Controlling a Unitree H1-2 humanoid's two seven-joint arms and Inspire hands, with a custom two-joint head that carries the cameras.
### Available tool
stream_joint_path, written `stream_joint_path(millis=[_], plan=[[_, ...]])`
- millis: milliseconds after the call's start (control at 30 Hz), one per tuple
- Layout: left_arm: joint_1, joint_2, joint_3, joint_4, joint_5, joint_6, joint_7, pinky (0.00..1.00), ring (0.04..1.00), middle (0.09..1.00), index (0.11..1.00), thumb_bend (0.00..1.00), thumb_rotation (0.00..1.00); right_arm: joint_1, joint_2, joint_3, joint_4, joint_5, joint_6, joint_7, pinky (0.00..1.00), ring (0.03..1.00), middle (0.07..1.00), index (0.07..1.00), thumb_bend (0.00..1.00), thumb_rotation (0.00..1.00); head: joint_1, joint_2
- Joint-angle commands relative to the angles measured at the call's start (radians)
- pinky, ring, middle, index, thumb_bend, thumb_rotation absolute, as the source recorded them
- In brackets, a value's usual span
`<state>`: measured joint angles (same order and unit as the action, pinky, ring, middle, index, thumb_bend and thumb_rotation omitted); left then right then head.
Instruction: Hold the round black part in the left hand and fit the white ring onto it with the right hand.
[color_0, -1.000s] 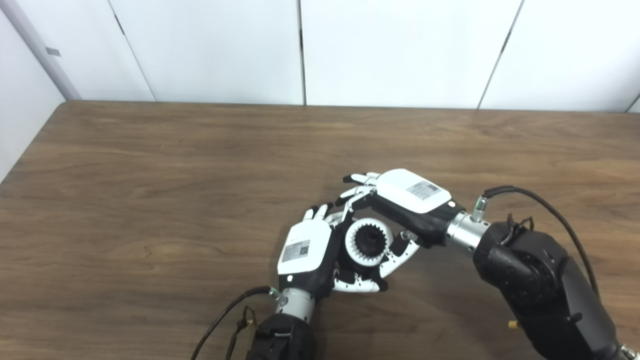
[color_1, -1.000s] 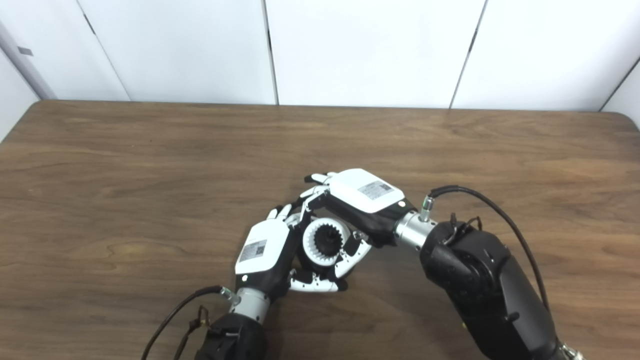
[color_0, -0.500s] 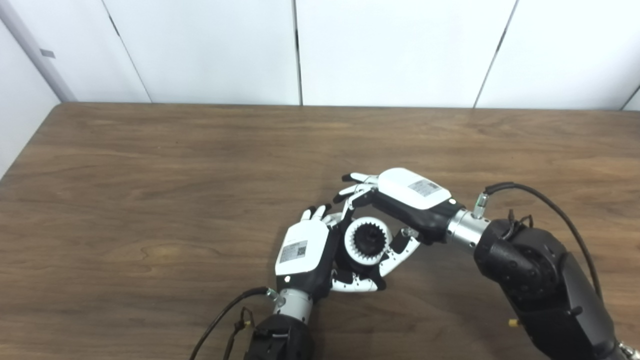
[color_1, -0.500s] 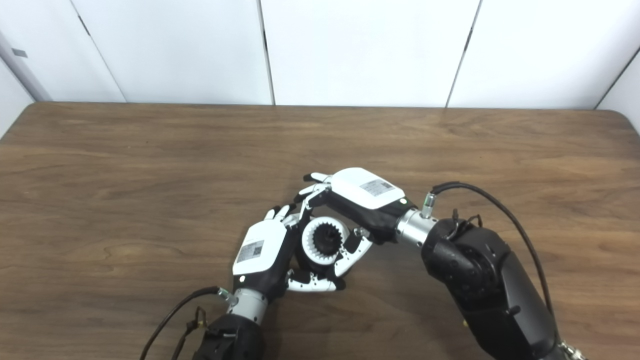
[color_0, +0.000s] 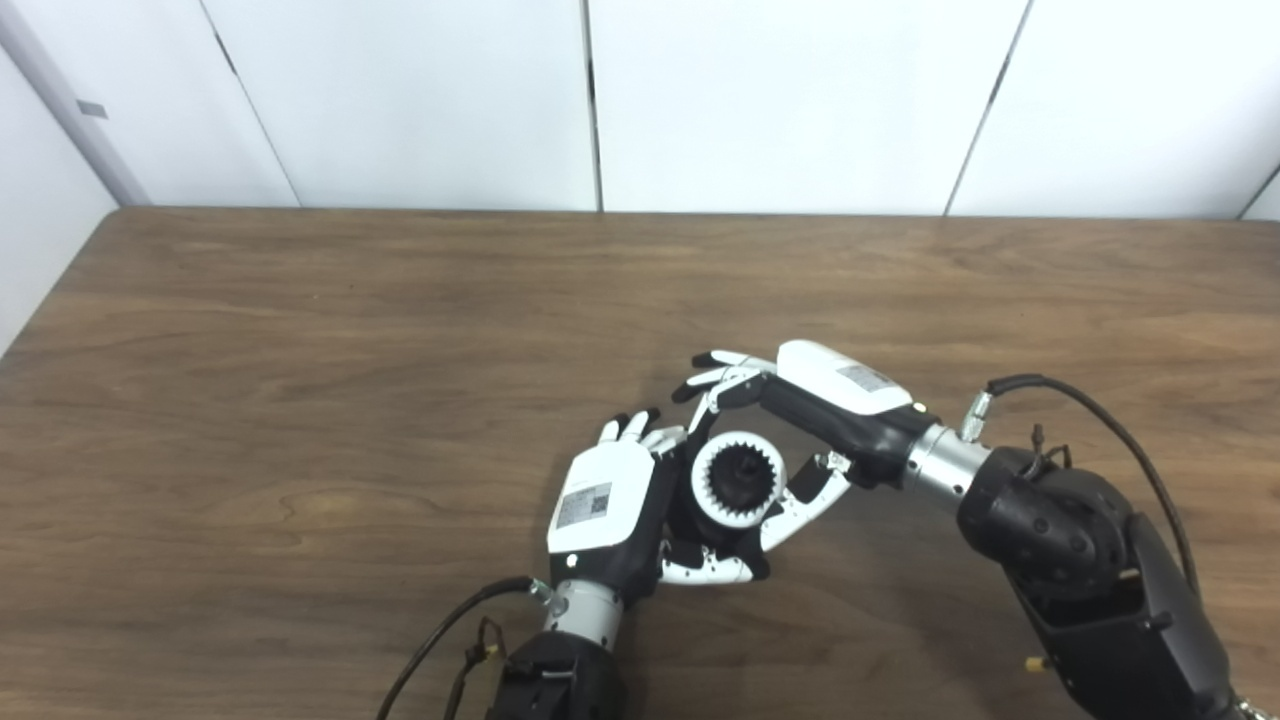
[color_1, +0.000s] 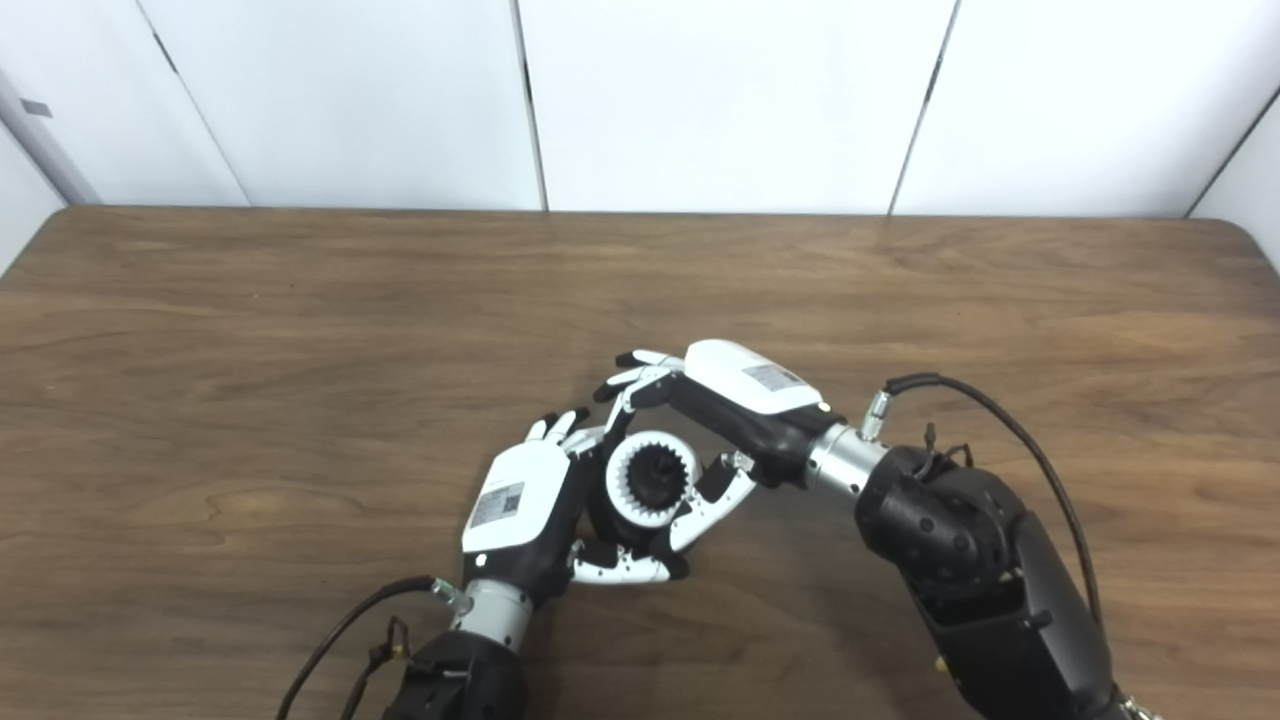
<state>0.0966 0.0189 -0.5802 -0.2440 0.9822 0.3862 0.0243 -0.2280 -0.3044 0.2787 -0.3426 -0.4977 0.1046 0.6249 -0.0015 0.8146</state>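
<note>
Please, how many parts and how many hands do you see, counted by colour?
White ring: 1
Black part: 1
Hands, white and black: 2, left hand and right hand
Total: 4

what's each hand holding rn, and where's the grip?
Left hand: cups the round black part from below and the side. Right hand: fingers and thumb around the white toothed ring's outer rim; actual contact cannot be told.
</note>
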Motion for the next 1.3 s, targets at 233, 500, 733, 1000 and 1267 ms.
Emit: stream_joint_path(millis=[233,500,733,1000,1267], plan=[[0.084,-0.018,-0.055,0.005,-0.002,-0.023,-0.015,1.00,0.972,0.834,0.482,0.52,0.05,-0.012,0.027,-0.078,0.025,0.064,0.143,-0.069,0.87,0.913,0.820,0.484,0.52,0.14,-0.003,0.005],[0.085,-0.014,-0.055,0.004,-0.003,-0.023,-0.021,1.00,0.976,0.837,0.483,0.52,0.06,0.000,0.042,-0.110,0.064,0.139,0.157,-0.088,0.90,0.886,0.814,0.484,0.52,0.14,-0.006,0.007],[0.082,-0.012,-0.057,0.006,0.001,-0.023,-0.023,1.00,0.975,0.840,0.483,0.52,0.06,0.005,0.045,-0.130,0.092,0.199,0.172,-0.094,0.94,0.883,0.804,0.484,0.52,0.14,-0.006,0.014],[0.076,-0.012,-0.056,0.015,-0.005,-0.027,-0.024,1.00,0.980,0.840,0.483,0.52,0.05,0.002,0.037,-0.122,0.081,0.216,0.175,-0.095,0.95,0.889,0.809,0.483,0.52,0.15,0.001,0.023],[0.063,-0.029,-0.068,0.035,0.004,-0.023,-0.021,1.00,0.985,0.841,0.483,0.52,0.06,-0.003,0.007,-0.084,0.041,0.166,0.176,-0.083,0.91,0.901,0.813,0.484,0.52,0.14,0.019,0.031]])
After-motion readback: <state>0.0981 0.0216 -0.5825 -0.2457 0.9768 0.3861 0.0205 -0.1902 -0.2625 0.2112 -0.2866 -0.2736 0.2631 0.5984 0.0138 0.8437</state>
